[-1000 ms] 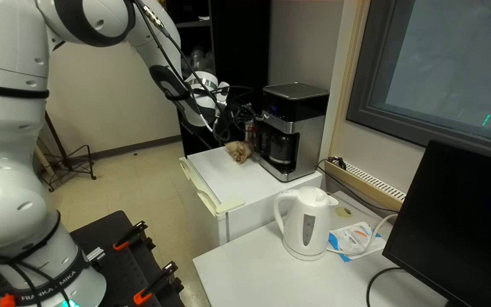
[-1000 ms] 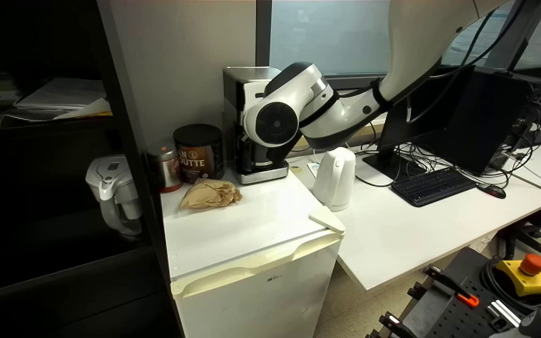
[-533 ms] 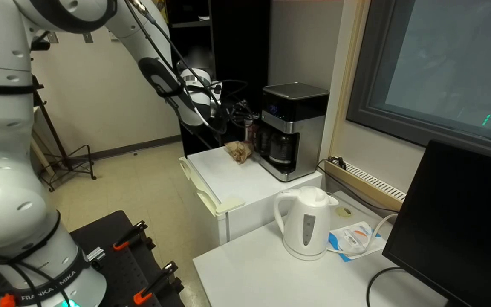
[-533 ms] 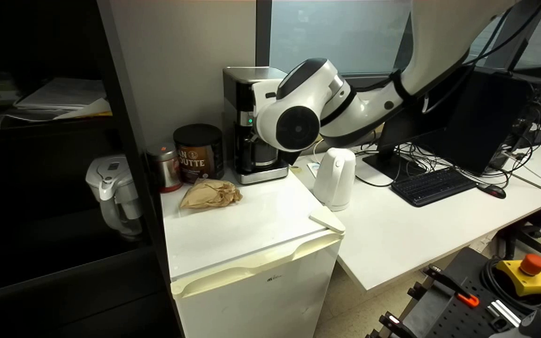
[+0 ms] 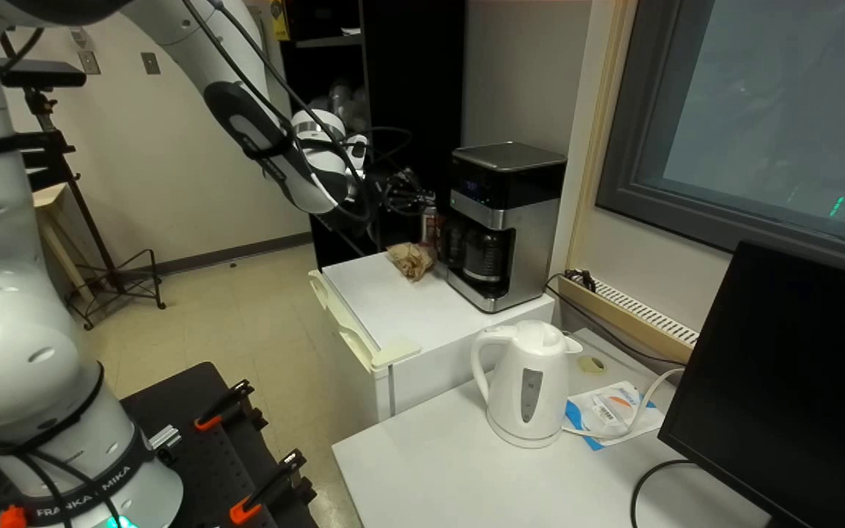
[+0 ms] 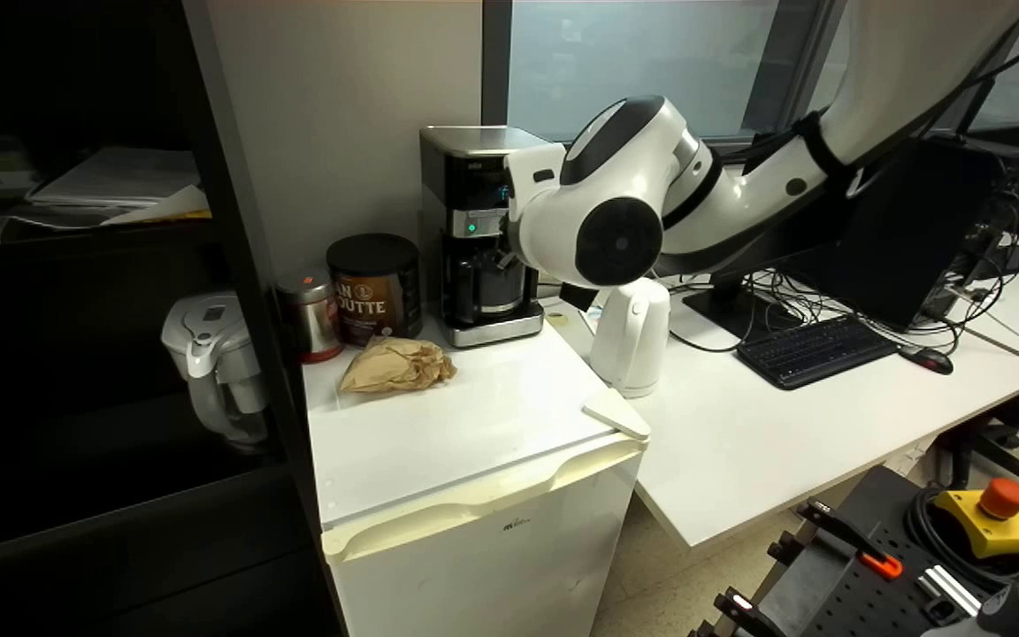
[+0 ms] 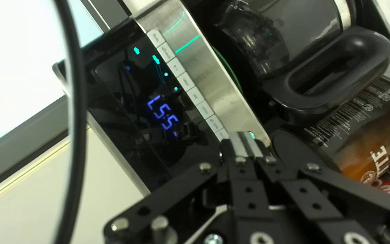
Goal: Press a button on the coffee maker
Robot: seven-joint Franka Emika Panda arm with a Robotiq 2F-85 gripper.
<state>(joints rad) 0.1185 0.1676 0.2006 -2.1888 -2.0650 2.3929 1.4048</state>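
The coffee maker is a boxy black and silver machine with a dark carafe in its recess. It also shows in an exterior view, partly behind my arm. In the wrist view its front panel has a blue display and a row of small silver buttons. A round button with a green light is lit on the silver band; my fingertips partly cover it in the wrist view. My gripper is shut and empty, its tips in front of the panel. In an exterior view the gripper is apart from the machine.
A brown paper bag, a coffee can and a metal canister stand beside the machine on the white fridge. A white kettle and a monitor stand on the desk. A black shelf borders the fridge.
My arm and gripper have drawn back from the coffee maker's front. The green light, hidden in both exterior views one second ago, now shows in both. The gripper seems to stay shut.
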